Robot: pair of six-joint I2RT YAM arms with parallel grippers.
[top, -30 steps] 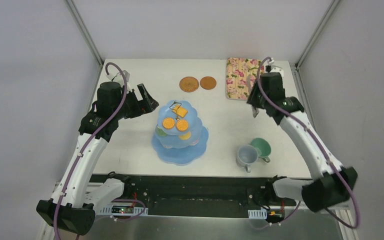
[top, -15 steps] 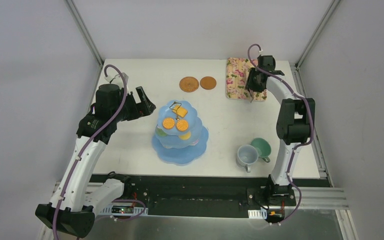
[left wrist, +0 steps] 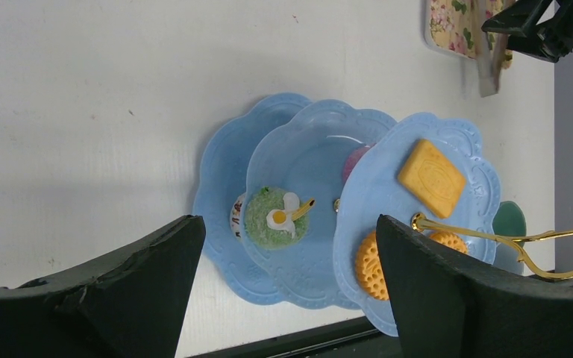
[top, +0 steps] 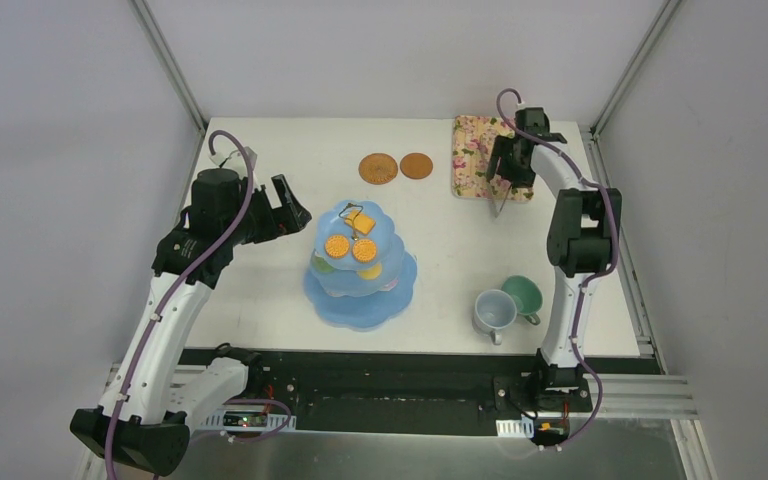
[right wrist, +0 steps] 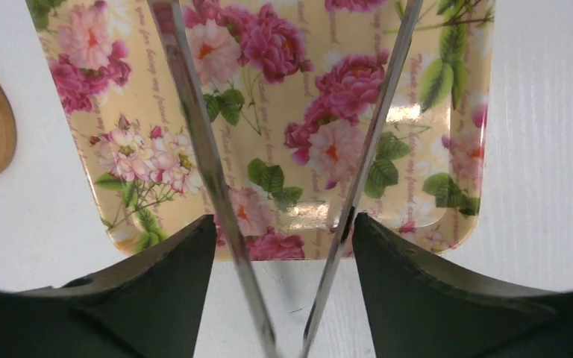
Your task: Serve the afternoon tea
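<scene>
Plainly the right pincer (top: 507, 168), pinching the tongs (right wrist: 203, 149) over the near edge of the flowered tray (top: 472, 150), is well apart from the tiered stand (top: 360, 315). The stand lies leftward and nearer on the surface (top: 440, 240), and the left pincer (top: 298, 203), spread, hovers just beside it.

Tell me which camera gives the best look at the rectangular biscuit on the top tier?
The left wrist view: the rectangular biscuit appears large and unobstructed on the top tier. The top external view shows it only small and distant. The right wrist view misses it entirely.
</scene>
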